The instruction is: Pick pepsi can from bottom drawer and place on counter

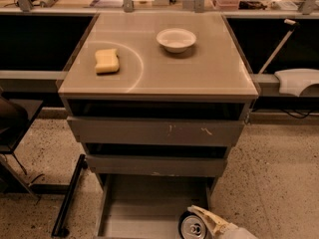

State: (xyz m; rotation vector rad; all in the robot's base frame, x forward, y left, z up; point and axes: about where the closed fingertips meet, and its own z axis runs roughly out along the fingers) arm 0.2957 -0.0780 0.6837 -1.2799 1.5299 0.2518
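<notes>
Camera view looks down on the counter (209, 76), a glossy tan square that is the biggest thing here and serves as the landmark. Behind the counter's far edge runs one long cluttered ledge (75, 4) with metal posts. Below the counter's front edge sit three drawers, counted from the counter downward: one grey drawer with a scratched front panel (149, 131), one plain grey drawer (149, 166) beneath it, and the bottom drawer (139, 208), pulled out farthest from the counter with its flat floor showing. On the counter lie two loose things: one white bowl (176, 39) toward its far right, and one yellow sponge (107, 61) toward its left, beside the pale arc mark. The single pepsi can (192, 229) is well below the counter, at the right front of the bottom drawer, with its silver pull-tab end turned up toward the camera, so its long axis appears roughly upright. The one gripper (207, 219), pale and coming in from the lower right, lies against the can's upper right rim. The can thus sits just left of and slightly nearer the camera than the gripper, touching it. Whether the gripper is apart or clamped on the can I cannot tell. Judging by this, the can has not yet reached the counter, which lies up and away from it.
</notes>
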